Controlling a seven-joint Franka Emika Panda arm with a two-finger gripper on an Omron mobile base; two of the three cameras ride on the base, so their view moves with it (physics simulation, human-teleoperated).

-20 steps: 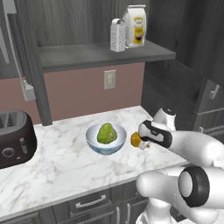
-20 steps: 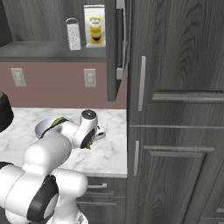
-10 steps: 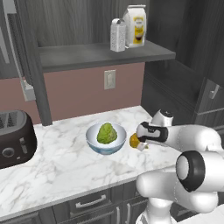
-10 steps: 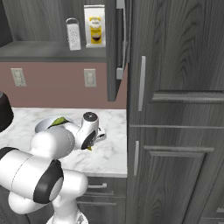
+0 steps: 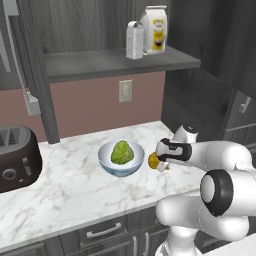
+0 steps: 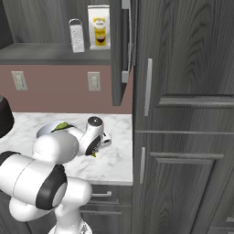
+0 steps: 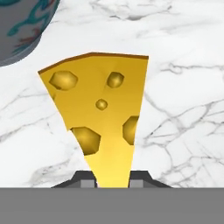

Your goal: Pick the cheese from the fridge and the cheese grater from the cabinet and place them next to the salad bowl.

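My gripper (image 5: pixel 157 161) is shut on the cheese (image 7: pixel 103 118), a yellow holed wedge whose narrow end sits between the finger tips. The wedge (image 5: pixel 152 160) hangs just over the marble counter (image 5: pixel 65 195), close to the right of the salad bowl (image 5: pixel 120 171), a white bowl with a green lettuce mound. In the right base view the gripper (image 6: pixel 95 153) is beside the bowl (image 6: pixel 45 130). The bowl's wall (image 7: pixel 22 30) fills the hand view's top left corner. The silver cheese grater (image 5: pixel 133 41) stands on the cabinet shelf (image 5: pixel 115 62). The fridge is out of view.
A white-and-yellow bag (image 5: pixel 155 29) stands right of the grater. A black toaster (image 5: pixel 17 157) sits at the counter's left end. An open cabinet door (image 6: pixel 121 45) hangs above the counter's right end, beside tall dark cupboards (image 6: pixel 183 114).
The hand with the cheese has edged a little left toward the bowl and slightly lower. Bowl, grater and bag have stayed put.
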